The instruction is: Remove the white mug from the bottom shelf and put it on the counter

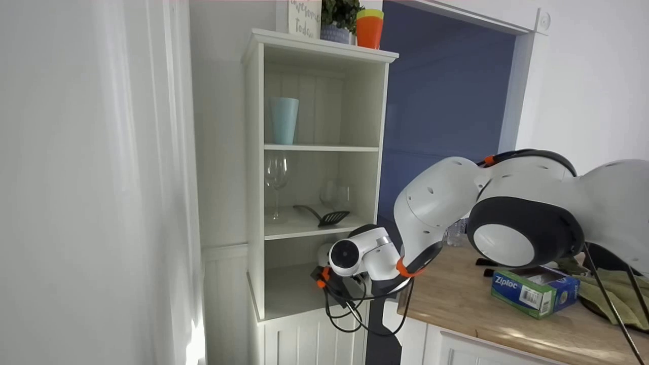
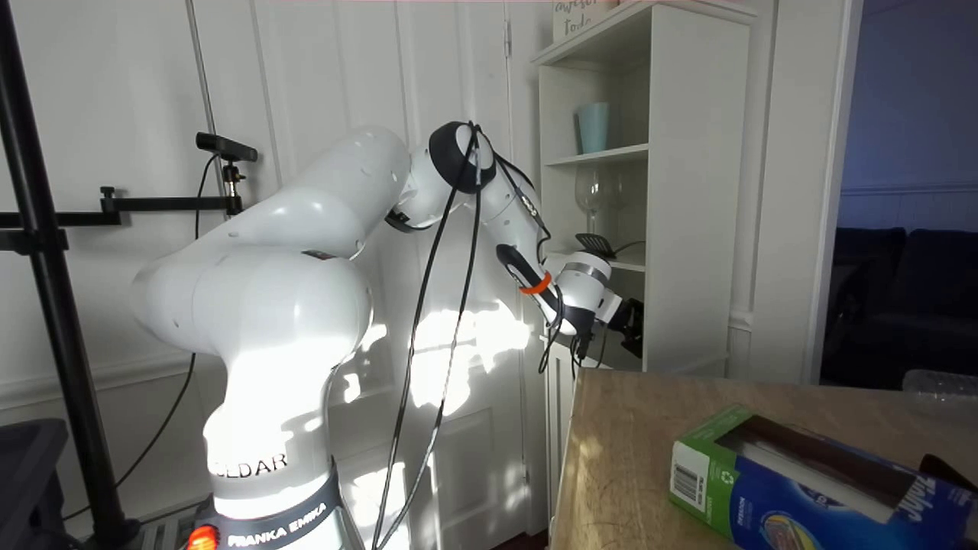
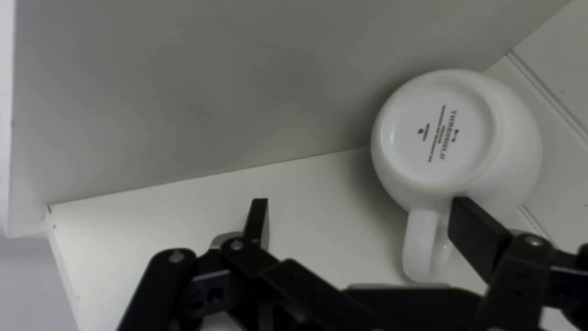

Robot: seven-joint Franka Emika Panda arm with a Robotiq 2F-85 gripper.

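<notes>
So, white mug [image 3: 455, 142]: plain white, shiny, round-bellied, and the wrist view gets its bottom end pretty much full on
Underside: round flat disc with a smooth rim around it and a few lines of small dark print, the biggest looks like THRESHOLD, rest is too tiny to read
Handle [image 3: 419, 246]: same white, chunky loop, sticking out toward the bottom of the wrist view
Mug pose: can't tell if it's lying on its side or resting on its mouth
Mug spot: on the bottom shelf [image 1: 286, 291], toward the back near the grooved panel [image 3: 560, 50], and in an exterior view only a pale bit of it peeks out past the arm [image 1: 441, 197]
Gripper [image 3: 359, 205]: released, fingers [image 3: 477, 234] spread well apart, one of them covering a bit of the mug beside the handle in the wrist view, can't tell if it's touching
Middle shelf [image 1: 294, 228]: slotted spatula [image 1: 333, 218] and a stemmed wine glass [image 1: 277, 172], one level above the mug
Counter [image 1: 436, 299]: light tan wood, got a blue and green Ziploc box [image 1: 535, 291] sitting on it in both exterior views
</notes>
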